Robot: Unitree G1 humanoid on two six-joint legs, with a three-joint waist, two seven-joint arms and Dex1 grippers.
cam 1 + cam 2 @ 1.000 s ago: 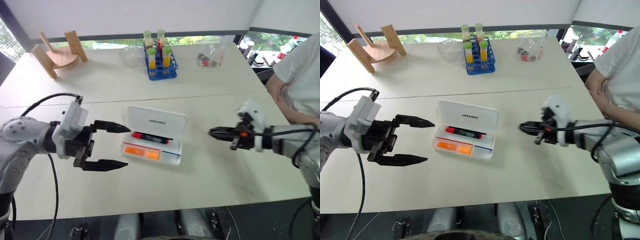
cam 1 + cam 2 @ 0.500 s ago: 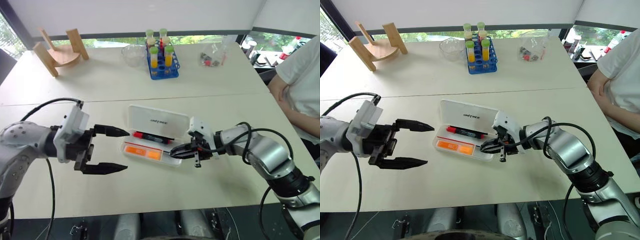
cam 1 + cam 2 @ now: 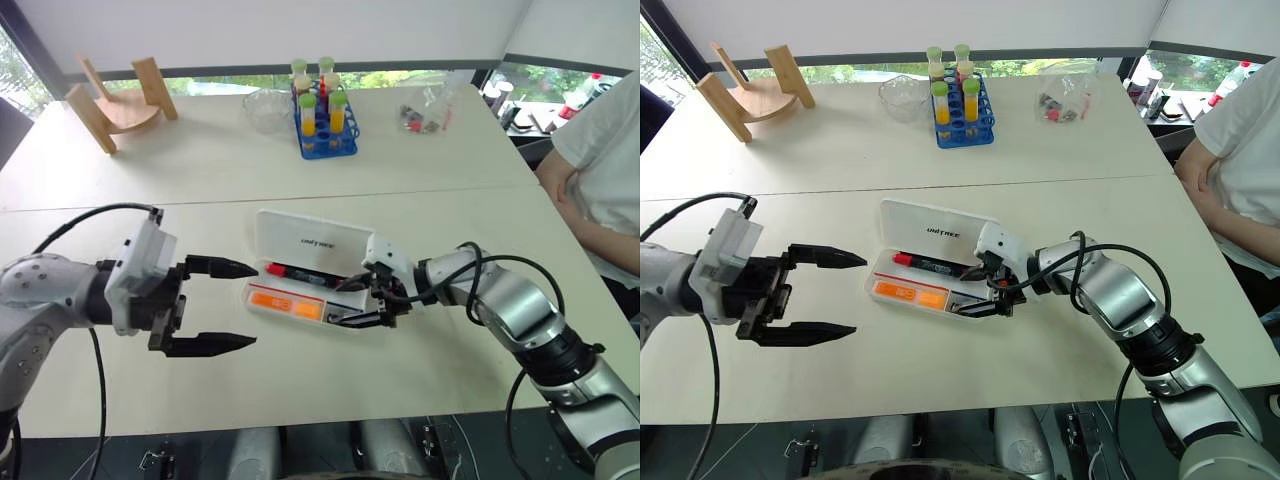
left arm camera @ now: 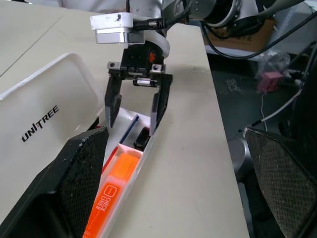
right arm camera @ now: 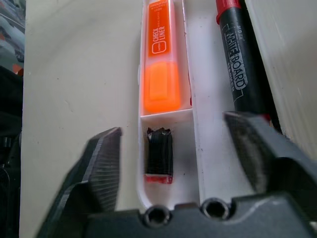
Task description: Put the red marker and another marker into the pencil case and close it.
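Left eye view: both markers lie inside the open pencil case (image 3: pixel 300 270) on the desk (image 3: pixel 450 360), red marker (image 3: pixel 300 273) behind orange marker (image 3: pixel 285 303). Right claw (image 3: pixel 352 300) gapes over the case's end; left claw (image 3: pixel 225 305) gapes empty. A careless nudge could slide the case instead of closing the lid.

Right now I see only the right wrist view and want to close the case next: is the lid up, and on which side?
Observer: The pencil case is open; its lid stands tilted up along the far edge, away from the robot.
Operator: Where is the left pincer?
Observer: The left pincer is open and hovers off the case's left end, not touching it.
Operator: Anyone nearby?
Observer: A person sits at the far right.
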